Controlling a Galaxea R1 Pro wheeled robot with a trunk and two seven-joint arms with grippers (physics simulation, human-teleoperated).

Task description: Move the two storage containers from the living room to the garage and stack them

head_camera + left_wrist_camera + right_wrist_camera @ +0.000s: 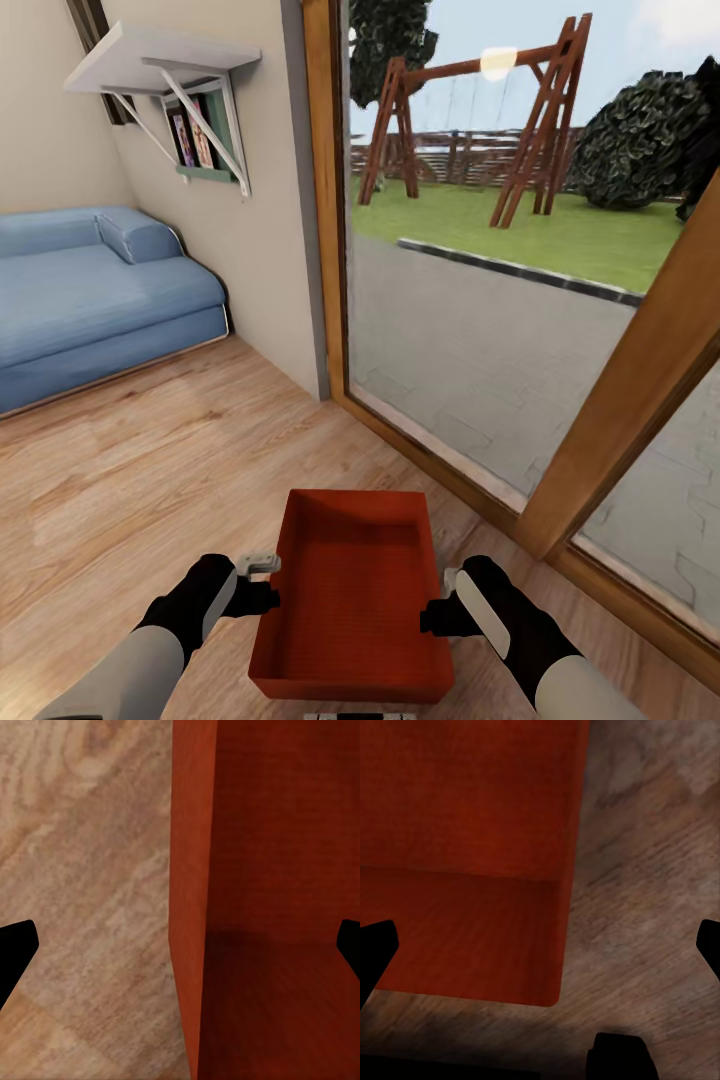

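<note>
While flanked by end effectors (262, 598), container (350, 610).

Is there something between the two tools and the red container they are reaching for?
Nothing visible. The left tool straddles the storage container's left wall with fingers apart. The right tool sits at its right wall, fingers also apart, with that wall in between.

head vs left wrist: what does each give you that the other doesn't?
Head view alone: the blue sofa, the wall shelf, the wood-framed glass door with a swing set outside, and both grippers, left and right, flanking the storage container.

Left wrist view alone: a close look at the container's wall edge, standing between the open fingertips.

Both: the red-orange container and the wood-plank flooring.
</note>
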